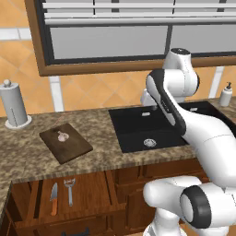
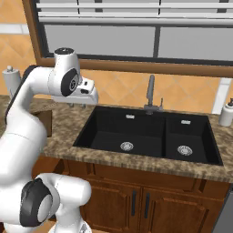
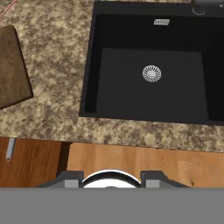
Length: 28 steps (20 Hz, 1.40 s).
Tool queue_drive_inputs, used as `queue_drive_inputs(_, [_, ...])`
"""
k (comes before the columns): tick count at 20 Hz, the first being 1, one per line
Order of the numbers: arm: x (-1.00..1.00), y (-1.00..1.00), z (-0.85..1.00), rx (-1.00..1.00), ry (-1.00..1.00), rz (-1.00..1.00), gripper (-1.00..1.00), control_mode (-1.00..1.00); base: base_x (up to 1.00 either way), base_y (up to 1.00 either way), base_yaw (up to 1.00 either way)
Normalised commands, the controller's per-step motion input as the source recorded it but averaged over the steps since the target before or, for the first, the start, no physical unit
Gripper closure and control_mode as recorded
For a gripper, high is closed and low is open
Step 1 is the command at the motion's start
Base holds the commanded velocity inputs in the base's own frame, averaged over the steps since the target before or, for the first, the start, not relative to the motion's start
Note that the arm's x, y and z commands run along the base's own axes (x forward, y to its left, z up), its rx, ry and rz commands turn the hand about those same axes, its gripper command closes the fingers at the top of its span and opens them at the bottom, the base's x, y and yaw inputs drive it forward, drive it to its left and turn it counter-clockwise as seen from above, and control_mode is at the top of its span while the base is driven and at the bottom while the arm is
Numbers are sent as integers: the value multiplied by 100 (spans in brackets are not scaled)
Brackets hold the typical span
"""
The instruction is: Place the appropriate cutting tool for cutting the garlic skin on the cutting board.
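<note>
- Claw (image 2: 78, 105) raised above the counter (image 1: 27, 152) at the left rim of the sink (image 1: 138, 133), pointing down; two short tips visible under the white hand in the right base view.
- Whether open or closed: cannot tell; in the hand view just the two dark finger bases at the bottom, set apart, with nothing between them.
- Cutting tool (image 1: 54, 199) lying in the open drawer (image 1: 87, 186) below the counter, orange-brown handle toward the front, grey blade pointing to the back.
- Peeler (image 1: 70, 190) just beside it on its right, roughly parallel, head to the back.
- Cutting board (image 1: 65, 142) flat on the speckled counter, left of the sink and turned at an angle to the counter edge.
- Garlic (image 1: 61, 136) resting on the board, toward its back half.
- Board well apart from the claw; drawer directly in front of and below the board.
- Paper towel holder (image 1: 14, 103) upright at the far left by the wall.
- Soap bottle (image 1: 226, 94) upright on the counter right of the sink.
- Faucet (image 2: 151, 93) standing behind the sink, at the divide between its two basins.
- In the hand view, a corner of the board (image 3: 13, 65) at the left edge, the sink's left basin with its round drain (image 3: 152, 73) straight ahead, and a grey handle end (image 3: 9, 149) in the drawer at lower left.
</note>
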Motion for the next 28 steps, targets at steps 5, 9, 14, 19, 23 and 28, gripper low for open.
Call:
queue_drive_inputs(5, [-71, 39, -12, 0, 0, 0, -100, -100, 0, 0, 0])
queue_drive_inputs(9, [-98, 100, -48, -13, 0, -2, -100, -100, 0, 0, 0])
queue_drive_inputs(14, [-52, 100, -66, -5, 10, -9, -100, -100, 0, 0, 0])
queue_drive_inputs(19, [-26, 100, -78, 0, 10, -6, -100, -100, 0, 0, 0])
queue_drive_inputs(23, [-12, 100, -84, 0, 5, -5, -100, -100, 0, 0, 0])
queue_drive_inputs(28, [0, 100, -75, -5, 3, -3, -100, -100, 0, 0, 0])
